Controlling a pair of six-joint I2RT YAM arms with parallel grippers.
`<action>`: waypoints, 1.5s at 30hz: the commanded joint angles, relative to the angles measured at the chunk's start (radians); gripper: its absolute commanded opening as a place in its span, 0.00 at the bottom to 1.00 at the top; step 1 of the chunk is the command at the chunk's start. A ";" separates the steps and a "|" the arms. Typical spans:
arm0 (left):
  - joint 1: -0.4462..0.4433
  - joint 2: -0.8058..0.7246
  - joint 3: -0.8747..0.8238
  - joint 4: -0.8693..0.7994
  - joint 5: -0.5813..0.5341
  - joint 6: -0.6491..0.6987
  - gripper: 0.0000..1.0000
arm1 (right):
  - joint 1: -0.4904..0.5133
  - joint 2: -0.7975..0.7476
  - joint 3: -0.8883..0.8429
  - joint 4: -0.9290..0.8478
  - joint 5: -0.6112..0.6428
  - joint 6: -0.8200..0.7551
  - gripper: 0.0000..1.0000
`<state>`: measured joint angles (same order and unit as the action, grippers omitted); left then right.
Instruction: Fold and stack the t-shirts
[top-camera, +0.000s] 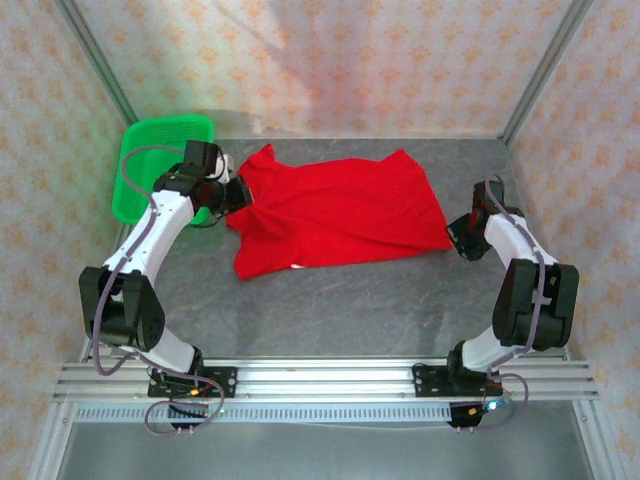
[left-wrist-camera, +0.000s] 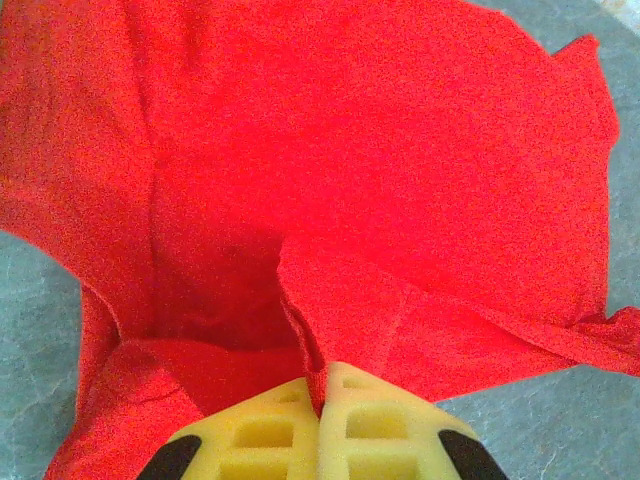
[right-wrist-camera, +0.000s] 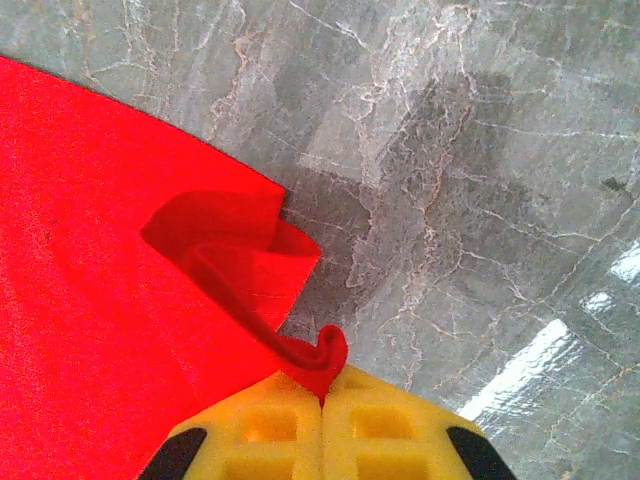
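The t-shirt (top-camera: 335, 215) lies crumpled over the far half of the table (top-camera: 330, 320). Its left end is near the green basket (top-camera: 150, 150) in the far left corner, and its right end is close to the right edge. It is thin, soft cloth, light and without stiffness, so it sags and wrinkles wherever it is lifted. I judge it will drag a little on the table. The left gripper (top-camera: 235, 193) is clenched on a fold at the left end, and the cloth rises in a bunch out of its yellow pads (left-wrist-camera: 260, 430). The right gripper (top-camera: 462, 236) is clenched too, pinching only a small twisted corner of the edge. Such a thin pinch may slip under tension. A deeper hold on a hem or seam, with both ends pulled evenly, seems safer.
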<state>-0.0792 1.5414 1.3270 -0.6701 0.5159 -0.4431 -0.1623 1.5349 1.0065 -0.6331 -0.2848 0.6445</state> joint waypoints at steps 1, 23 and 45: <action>-0.008 -0.057 -0.018 -0.003 -0.013 0.018 0.00 | -0.016 -0.018 0.018 -0.067 0.029 -0.043 0.00; -0.006 -0.213 -0.071 0.040 -0.038 0.013 0.00 | -0.020 -0.169 0.065 -0.202 -0.113 -0.103 0.00; 0.004 -0.117 0.675 -0.042 -0.201 0.160 0.00 | -0.022 -0.260 0.628 -0.092 -0.284 0.002 0.00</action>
<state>-0.0788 1.4006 1.8977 -0.6735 0.3790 -0.3725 -0.1780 1.2762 1.5650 -0.7509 -0.5327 0.6197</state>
